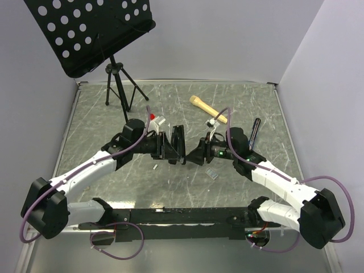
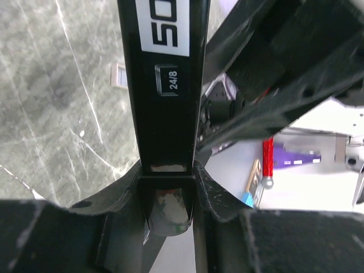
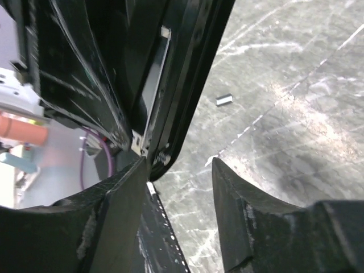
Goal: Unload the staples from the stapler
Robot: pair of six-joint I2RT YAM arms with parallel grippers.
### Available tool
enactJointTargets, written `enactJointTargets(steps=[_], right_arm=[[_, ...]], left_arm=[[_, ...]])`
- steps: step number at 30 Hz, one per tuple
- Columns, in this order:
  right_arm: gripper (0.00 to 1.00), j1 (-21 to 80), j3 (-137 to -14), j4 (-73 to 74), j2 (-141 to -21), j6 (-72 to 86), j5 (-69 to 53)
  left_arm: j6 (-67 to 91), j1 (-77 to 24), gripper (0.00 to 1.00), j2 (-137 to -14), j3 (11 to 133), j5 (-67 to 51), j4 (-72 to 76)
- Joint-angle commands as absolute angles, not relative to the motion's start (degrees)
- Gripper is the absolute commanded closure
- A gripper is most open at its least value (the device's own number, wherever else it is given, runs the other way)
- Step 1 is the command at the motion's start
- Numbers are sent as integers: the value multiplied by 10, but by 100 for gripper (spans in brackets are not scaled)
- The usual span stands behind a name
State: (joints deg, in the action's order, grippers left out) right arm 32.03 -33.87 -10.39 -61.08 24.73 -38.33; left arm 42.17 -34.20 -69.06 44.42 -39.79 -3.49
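The black stapler (image 1: 179, 142) is held up off the table between both arms, its two long arms hinged apart. My left gripper (image 1: 169, 147) is shut on it. In the left wrist view the stapler's labelled arm (image 2: 165, 85) runs straight up from between my fingers (image 2: 219, 193). My right gripper (image 1: 199, 154) is open. In the right wrist view the stapler's end (image 3: 165, 114) rests against the left finger (image 3: 122, 193), with bare table showing in the gap. Small silvery strips of staples (image 1: 211, 173) lie on the table below, and a strip of staples shows in each wrist view (image 3: 224, 99) (image 2: 118, 75).
A tan wooden handle (image 1: 207, 108) and a blue-and-black pen (image 1: 254, 132) lie behind the right arm. A perforated black music stand (image 1: 91, 28) on a tripod (image 1: 119, 82) stands at the back left. A small red-and-white item (image 1: 154, 118) sits behind the left gripper.
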Motion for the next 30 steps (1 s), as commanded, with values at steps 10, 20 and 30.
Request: enactJointTargets(steps=[10,20,30], right_arm=[[41,395,-376,-94,-649,223,-246],[51,381,-404,-53,-692,294,-105],[52,351,-404,-43,-733,365,-83]], left_arm=[[483,-341,99,-653,449,-369,63],[471,-341,99,-659,432,-378,44],[453,-347,99,-663,406,-409,40]])
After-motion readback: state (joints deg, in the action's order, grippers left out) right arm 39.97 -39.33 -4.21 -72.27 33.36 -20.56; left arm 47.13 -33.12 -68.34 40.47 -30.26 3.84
